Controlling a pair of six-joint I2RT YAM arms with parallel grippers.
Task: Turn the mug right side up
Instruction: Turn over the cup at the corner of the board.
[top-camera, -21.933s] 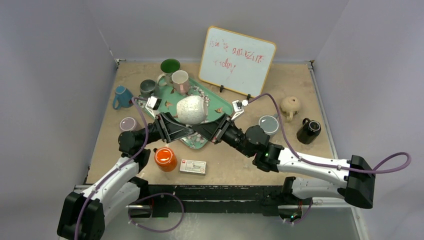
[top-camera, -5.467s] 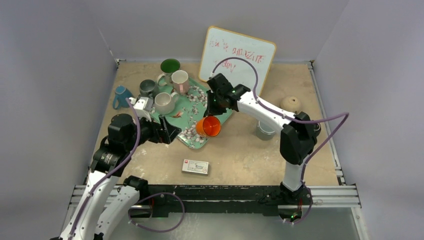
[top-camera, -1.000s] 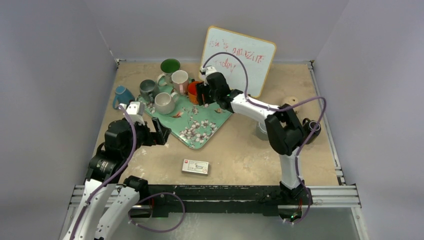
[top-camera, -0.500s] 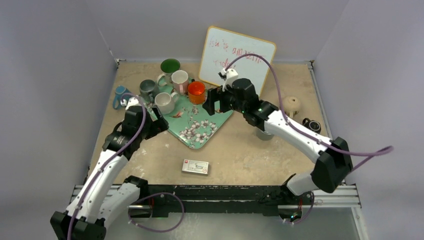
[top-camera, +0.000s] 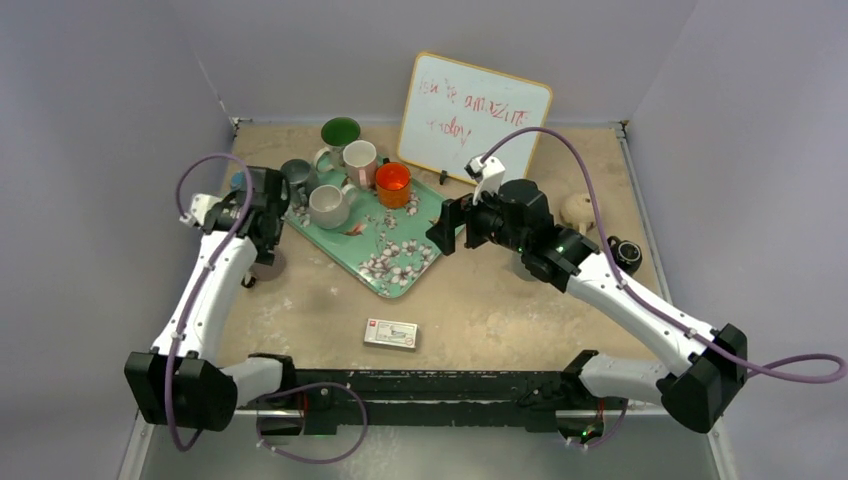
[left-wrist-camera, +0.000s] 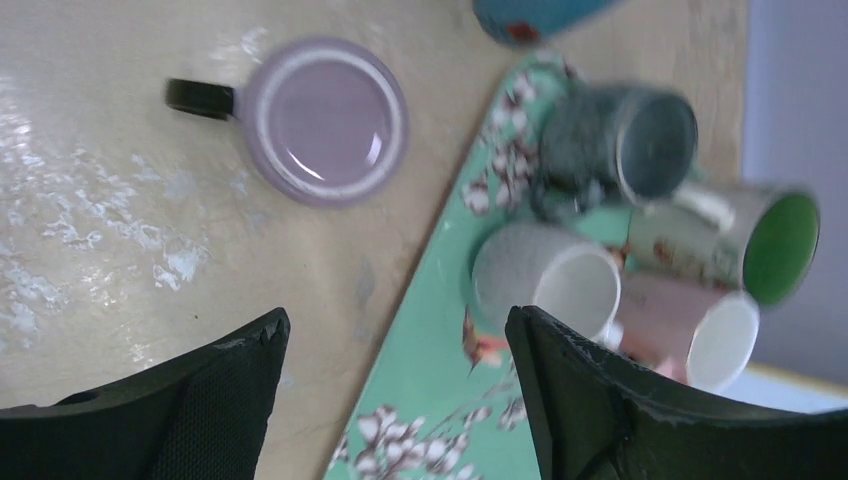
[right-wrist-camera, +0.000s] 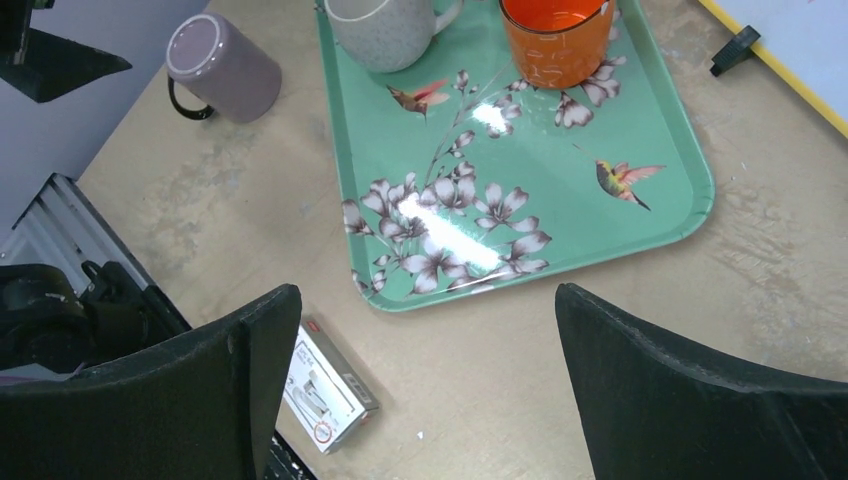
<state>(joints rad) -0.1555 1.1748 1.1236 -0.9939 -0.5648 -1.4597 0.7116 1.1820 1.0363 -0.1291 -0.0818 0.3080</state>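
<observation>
Just beyond the left gripper (left-wrist-camera: 395, 400), whose fingers are spread wide with nothing between them, the lilac mug (left-wrist-camera: 325, 120) stands upside down on the table (left-wrist-camera: 100, 230), base up, its black handle pointing away from the green floral tray (left-wrist-camera: 430, 340). Farther out, on that tray, sit a white mug (left-wrist-camera: 545, 285) and a grey mug (left-wrist-camera: 620, 140). The right gripper (right-wrist-camera: 430, 400) is likewise spread and empty, hovering over the tray's near edge with a small box (right-wrist-camera: 325, 390) beside one finger; the orange mug (right-wrist-camera: 556, 40) stands upright beyond it.
</observation>
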